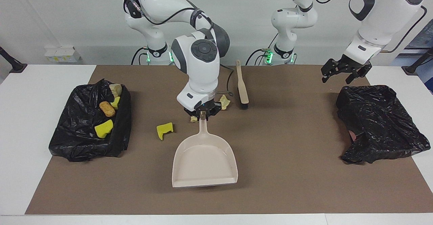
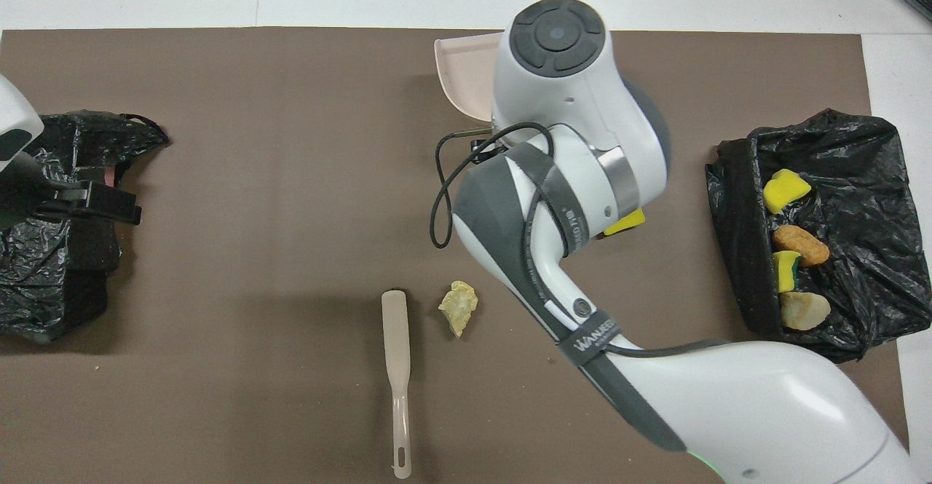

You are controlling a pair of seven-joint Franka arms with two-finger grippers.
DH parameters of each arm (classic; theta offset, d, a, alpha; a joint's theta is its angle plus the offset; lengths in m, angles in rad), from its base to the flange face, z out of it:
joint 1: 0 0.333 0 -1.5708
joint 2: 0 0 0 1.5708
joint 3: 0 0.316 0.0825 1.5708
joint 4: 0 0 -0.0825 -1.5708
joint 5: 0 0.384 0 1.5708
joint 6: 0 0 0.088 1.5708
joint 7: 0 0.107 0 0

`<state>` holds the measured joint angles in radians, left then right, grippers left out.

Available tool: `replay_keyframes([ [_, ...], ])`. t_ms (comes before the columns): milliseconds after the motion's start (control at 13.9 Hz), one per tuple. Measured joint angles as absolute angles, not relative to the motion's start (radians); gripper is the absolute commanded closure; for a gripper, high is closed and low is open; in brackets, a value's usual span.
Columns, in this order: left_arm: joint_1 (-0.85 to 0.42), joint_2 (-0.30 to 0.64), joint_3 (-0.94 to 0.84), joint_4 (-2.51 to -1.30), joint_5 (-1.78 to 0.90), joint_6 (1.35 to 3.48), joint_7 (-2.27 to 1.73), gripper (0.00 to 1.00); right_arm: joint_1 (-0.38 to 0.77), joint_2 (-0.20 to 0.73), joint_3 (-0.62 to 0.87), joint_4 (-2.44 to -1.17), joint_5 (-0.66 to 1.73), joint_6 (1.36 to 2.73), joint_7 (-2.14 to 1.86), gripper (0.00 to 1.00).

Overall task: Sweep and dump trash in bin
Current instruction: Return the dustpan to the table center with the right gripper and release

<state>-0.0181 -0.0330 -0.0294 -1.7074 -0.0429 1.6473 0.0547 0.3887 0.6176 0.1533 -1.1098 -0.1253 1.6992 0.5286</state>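
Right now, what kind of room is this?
Probably a robot lab: two white robot arms stand at a table with a brown mat, a dustpan, and black-bagged bins.

table (image 1: 20,123), mat (image 1: 287,171), dustpan (image 1: 204,164), brush (image 1: 242,86), bins (image 1: 379,123)

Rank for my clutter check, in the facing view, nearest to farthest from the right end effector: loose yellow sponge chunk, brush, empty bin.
From the right end effector:
1. Loose yellow sponge chunk, toward the right arm's end.
2. Brush, nearer the robots.
3. Empty bin, at the left arm's end.
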Motion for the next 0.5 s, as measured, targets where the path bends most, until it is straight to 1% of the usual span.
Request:
replay_keyframes([
  [288,-0.018,-0.045,-0.029,-1.714,-0.04,1.648,0.055,0.0,0.501,0.736,0.163,-1.057,-0.118,1.801,0.698,1.0],
  [504,-0.017,-0.058,-0.029,-1.713,-0.039,1.649,0.054,0.0,0.534,0.78,0.168,-1.043,-0.098,1.853,0.724,1.0],
])
